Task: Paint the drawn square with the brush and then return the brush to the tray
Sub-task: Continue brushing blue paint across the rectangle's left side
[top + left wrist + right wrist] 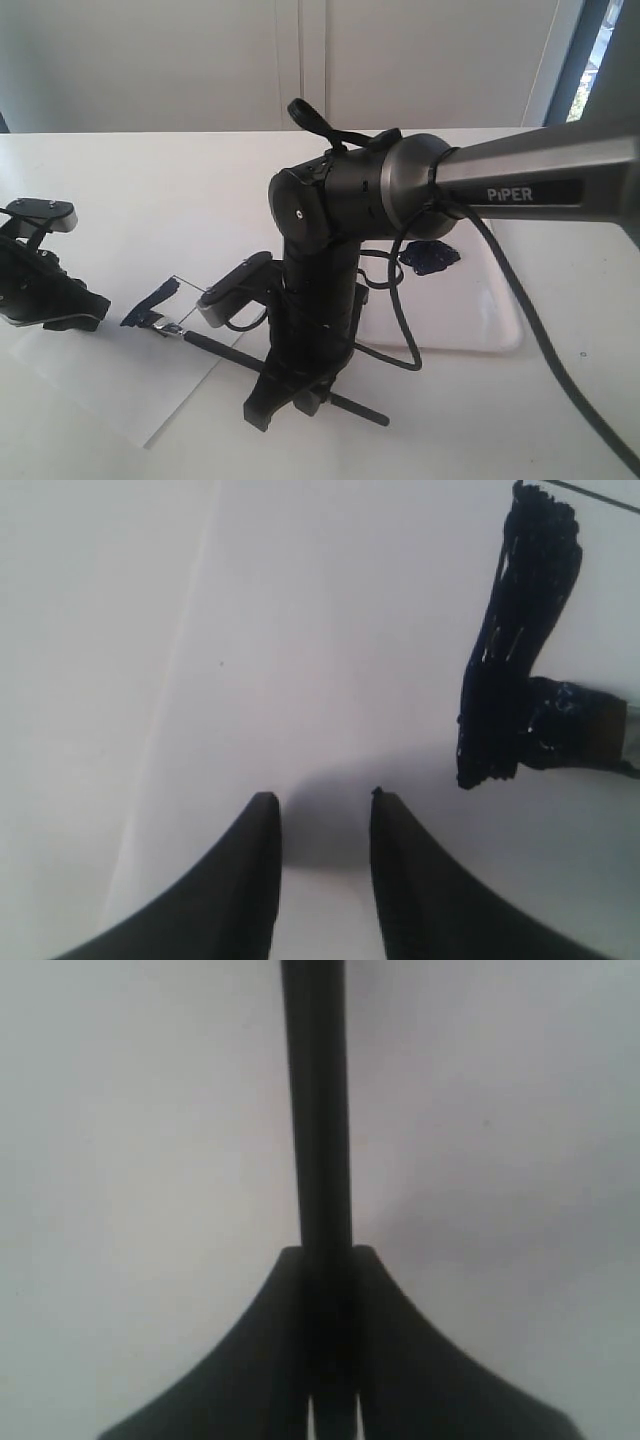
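Now my right fingers (230,1360) clench the brush (215,345), its bristles on the partly painted square (158,298) at left. My left fingers (240,880) are closed, empty. Returning it to the tray (480,310), far right, remains.

Left hand (325,798) fingers closed over paper (330,630), brush (565,725) tip touching blue-streaked drawn square (525,600)

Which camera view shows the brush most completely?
The exterior view: the brush shows nearly whole there, bristles to tail. The left wrist view shows only its bristles and ferrule; the right wrist view, only its handle.
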`<action>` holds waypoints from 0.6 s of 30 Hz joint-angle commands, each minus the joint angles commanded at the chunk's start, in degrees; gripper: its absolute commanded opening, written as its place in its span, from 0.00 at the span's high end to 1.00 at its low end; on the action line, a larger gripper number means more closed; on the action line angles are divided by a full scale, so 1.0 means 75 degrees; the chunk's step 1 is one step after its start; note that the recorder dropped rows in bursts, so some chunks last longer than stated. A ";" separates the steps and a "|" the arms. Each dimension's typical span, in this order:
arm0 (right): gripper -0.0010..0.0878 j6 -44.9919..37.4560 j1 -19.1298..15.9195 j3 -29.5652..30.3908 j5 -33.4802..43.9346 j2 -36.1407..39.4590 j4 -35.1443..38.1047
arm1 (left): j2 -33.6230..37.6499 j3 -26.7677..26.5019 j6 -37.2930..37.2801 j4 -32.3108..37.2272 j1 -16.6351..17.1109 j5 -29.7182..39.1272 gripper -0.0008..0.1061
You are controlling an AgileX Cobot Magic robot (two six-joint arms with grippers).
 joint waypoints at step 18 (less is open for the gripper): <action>0.99 0.0120 0.0000 0.0000 0.0434 -0.0189 -0.0016 | 0.0000 0.0000 0.0000 0.0000 0.0000 -0.0029 0.64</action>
